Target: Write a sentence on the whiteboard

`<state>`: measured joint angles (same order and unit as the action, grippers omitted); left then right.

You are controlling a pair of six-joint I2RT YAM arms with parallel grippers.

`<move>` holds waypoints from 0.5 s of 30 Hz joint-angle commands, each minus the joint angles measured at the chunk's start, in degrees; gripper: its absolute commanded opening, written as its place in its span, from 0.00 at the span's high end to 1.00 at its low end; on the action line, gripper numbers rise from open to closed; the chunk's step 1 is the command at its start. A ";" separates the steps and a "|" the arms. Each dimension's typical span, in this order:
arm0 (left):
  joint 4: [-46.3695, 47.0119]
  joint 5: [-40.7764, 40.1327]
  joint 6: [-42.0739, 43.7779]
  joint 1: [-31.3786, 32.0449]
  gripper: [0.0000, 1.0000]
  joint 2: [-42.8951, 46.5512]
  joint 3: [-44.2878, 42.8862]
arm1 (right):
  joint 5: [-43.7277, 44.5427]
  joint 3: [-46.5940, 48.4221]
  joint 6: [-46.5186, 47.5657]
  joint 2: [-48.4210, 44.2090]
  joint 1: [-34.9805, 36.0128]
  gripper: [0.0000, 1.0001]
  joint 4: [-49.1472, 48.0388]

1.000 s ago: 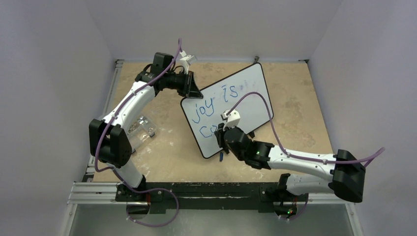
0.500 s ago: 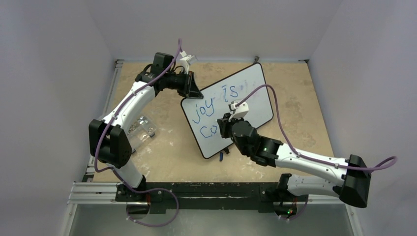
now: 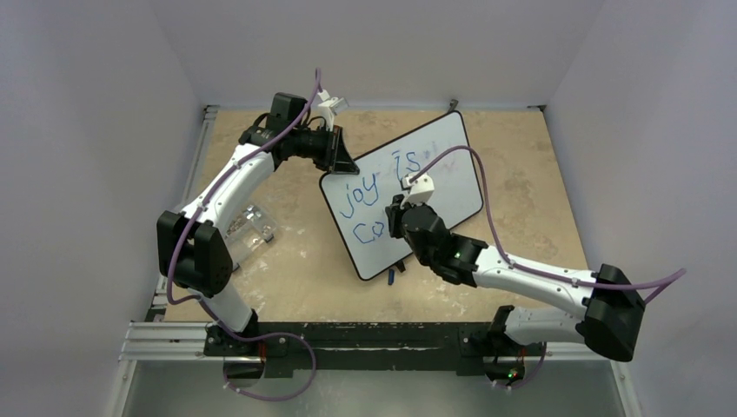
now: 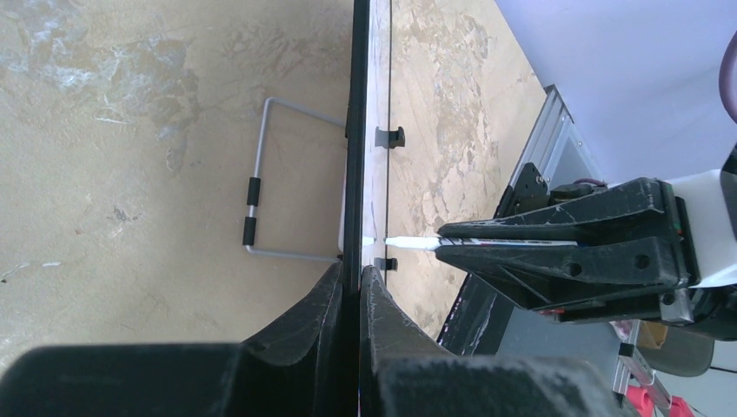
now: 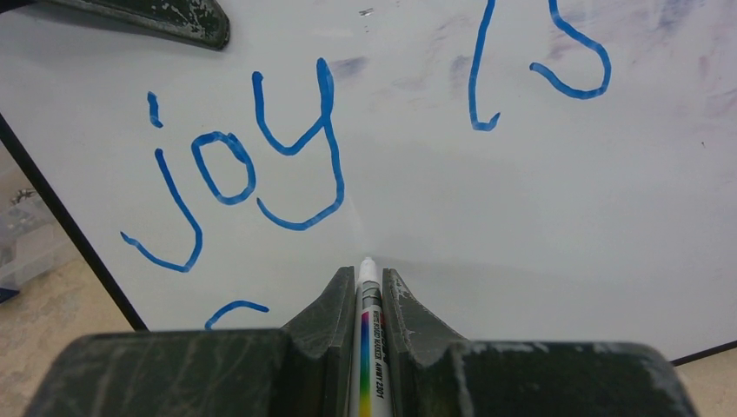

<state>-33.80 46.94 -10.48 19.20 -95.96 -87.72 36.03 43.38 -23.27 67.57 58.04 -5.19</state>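
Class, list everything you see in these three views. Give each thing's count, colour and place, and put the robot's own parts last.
whiteboard: one, white with a black frame, tilted at mid-table.
sentence: one, unfinished, blue, "joy is" above "co" on the board.
marker: one, white with a rainbow stripe, tip at the board.
wire stand: one, grey with black sleeves, behind the board.
clear container: one, transparent, left side of the table.
small blue object: one, by the board's near edge.
table: one, tan.
left pincer: one, black, shut on the whiteboard's edge.
right pincer: one, black, shut on the marker.
left arm, right arm: two, white and black, with purple cables.
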 commanded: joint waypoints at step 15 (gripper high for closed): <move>1.37 -3.50 2.57 0.12 1.00 2.79 -0.85 | -3.08 -6.12 -4.49 -0.31 -0.82 1.00 -0.97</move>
<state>-33.93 46.44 -10.31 19.16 -95.96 -87.72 34.74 39.97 -24.99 67.70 57.43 -8.23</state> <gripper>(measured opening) 0.063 0.100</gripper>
